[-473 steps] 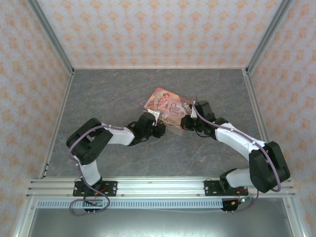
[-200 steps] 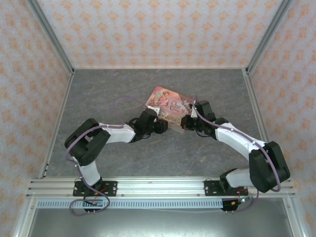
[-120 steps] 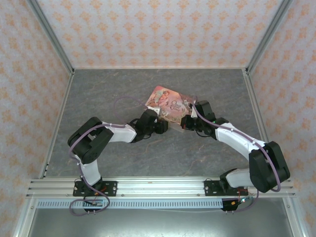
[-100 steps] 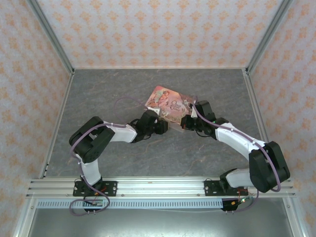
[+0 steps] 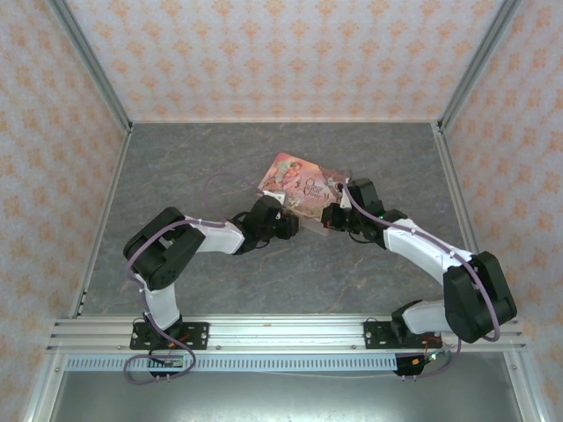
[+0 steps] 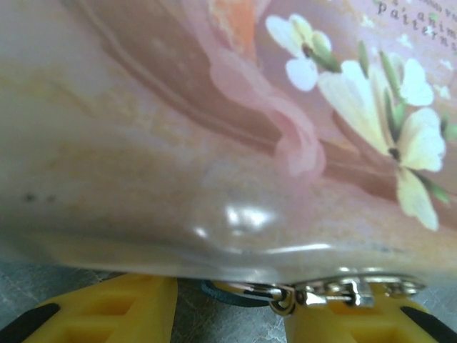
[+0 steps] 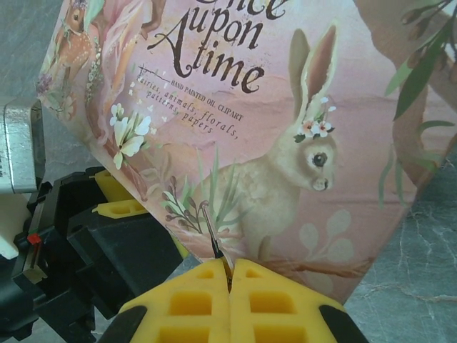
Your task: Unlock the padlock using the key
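My right gripper (image 7: 230, 270) is shut on the key (image 7: 212, 240), a thin dark metal sliver that sticks up from the yellow fingertips in front of the pink illustrated tin (image 7: 285, 128). My left gripper (image 6: 232, 304) is open at the tin's near edge (image 6: 214, 143). Its yellow fingers (image 6: 114, 311) stand apart. A dark bluish ring (image 6: 232, 295) and a silver chain clasp (image 6: 335, 291) lie between and over them. The padlock body is hidden under the tin's edge. From above, the left gripper (image 5: 283, 227) and right gripper (image 5: 327, 218) face each other below the tin (image 5: 299, 185).
The grey marbled table (image 5: 193, 167) is walled by patterned panels on three sides. An aluminium rail (image 5: 281, 332) runs along the near edge. In the right wrist view the left gripper's black body (image 7: 93, 236) sits close beside my fingers.
The left arm's elbow has shifted slightly. Both grippers have stayed at the tin's near edge, and the right one has stayed shut on the key.
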